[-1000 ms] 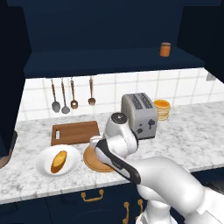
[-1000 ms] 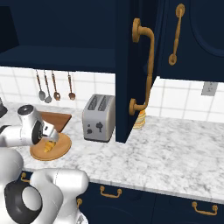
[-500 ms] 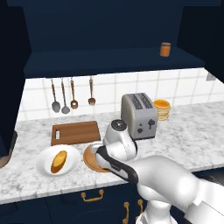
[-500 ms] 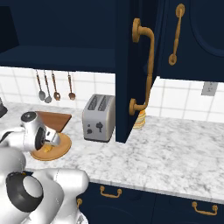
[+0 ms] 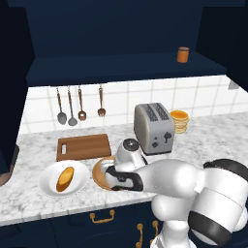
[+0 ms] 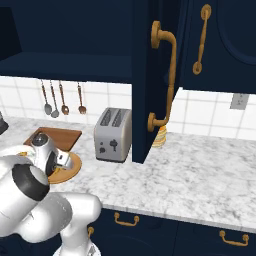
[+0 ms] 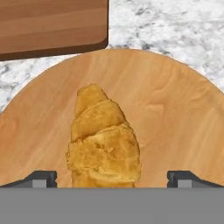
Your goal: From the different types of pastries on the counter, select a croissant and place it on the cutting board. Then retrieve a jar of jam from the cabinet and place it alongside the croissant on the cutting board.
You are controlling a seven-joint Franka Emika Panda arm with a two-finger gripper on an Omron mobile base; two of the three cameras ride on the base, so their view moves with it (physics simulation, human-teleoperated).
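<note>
While the base has stayed put, the arm has dropped over the last second, bringing the gripper [image 7: 111, 177] down close over the round wooden plate [image 7: 175, 113] near the worktop's [image 5: 213, 140] front edge. Its fingers stand wide apart, one on each side of the croissant [image 7: 104, 140], which lies on the plate and is not yet held. To my eye this is the final approach to the grasp: lower a little more, then close. The cutting board [image 5: 83, 147] waits bare just behind the plate, toward the worktop's back edge. Up on the cabinet [image 5: 126, 38] shelf, the jar of jam [image 5: 182, 54] stands untouched.
</note>
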